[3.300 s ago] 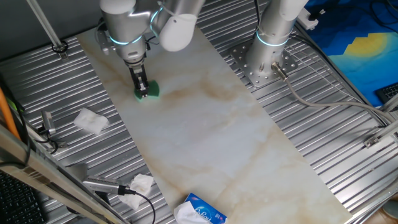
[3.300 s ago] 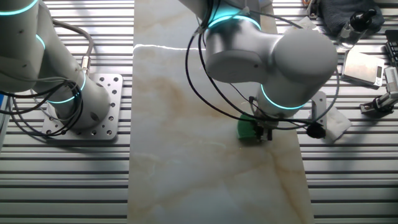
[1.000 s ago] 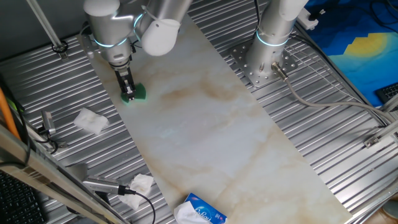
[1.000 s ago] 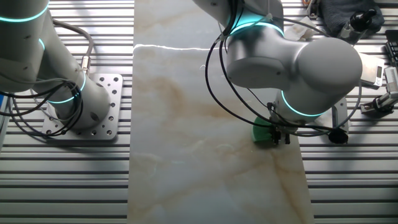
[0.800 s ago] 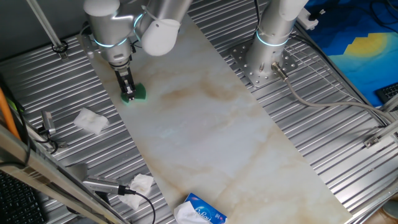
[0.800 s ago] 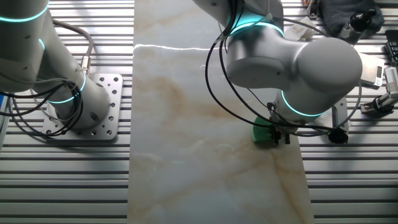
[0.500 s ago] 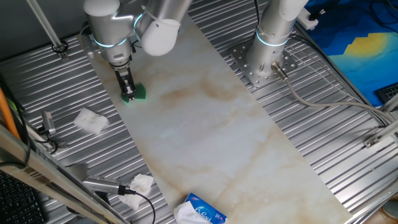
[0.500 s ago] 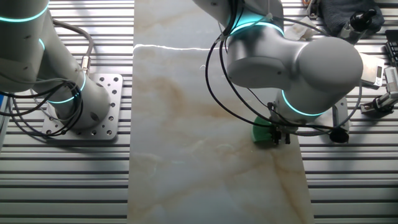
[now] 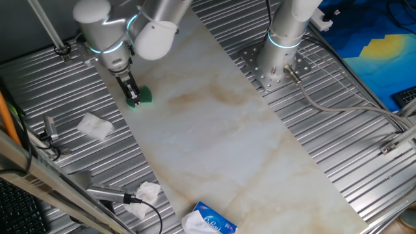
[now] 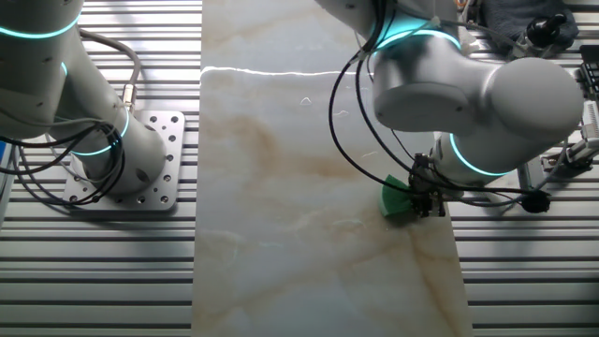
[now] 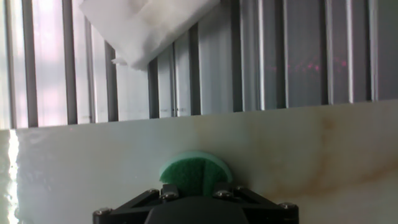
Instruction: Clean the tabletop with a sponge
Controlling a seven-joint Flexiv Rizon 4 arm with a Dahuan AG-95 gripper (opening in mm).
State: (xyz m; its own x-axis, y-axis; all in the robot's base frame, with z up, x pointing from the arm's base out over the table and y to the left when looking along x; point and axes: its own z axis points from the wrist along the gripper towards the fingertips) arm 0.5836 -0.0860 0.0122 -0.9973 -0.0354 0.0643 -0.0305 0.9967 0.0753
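The tabletop (image 9: 221,130) is a long glossy marble-look slab with faint brown veins; it also shows in the other fixed view (image 10: 281,187) and the hand view (image 11: 280,149). The green sponge (image 9: 144,97) is pressed on the slab near its left edge, held by my gripper (image 9: 134,99), which is shut on it. In the other fixed view the sponge (image 10: 393,198) sits under my gripper (image 10: 423,206) near the slab's right edge. In the hand view the sponge (image 11: 194,172) bulges out between the jaws, close to the slab's edge.
Crumpled white tissues lie on the ribbed metal: one (image 9: 95,127) left of the slab, one (image 9: 147,192) further forward, one in the hand view (image 11: 146,25). A blue-and-white tissue pack (image 9: 209,221) sits at the slab's near end. A second arm's base (image 9: 276,62) stands to the right.
The arm has tilted and shifted toward the slab's edge while the sponge stays pressed in nearly the same spot; over the longer span the sponge slid toward that edge.
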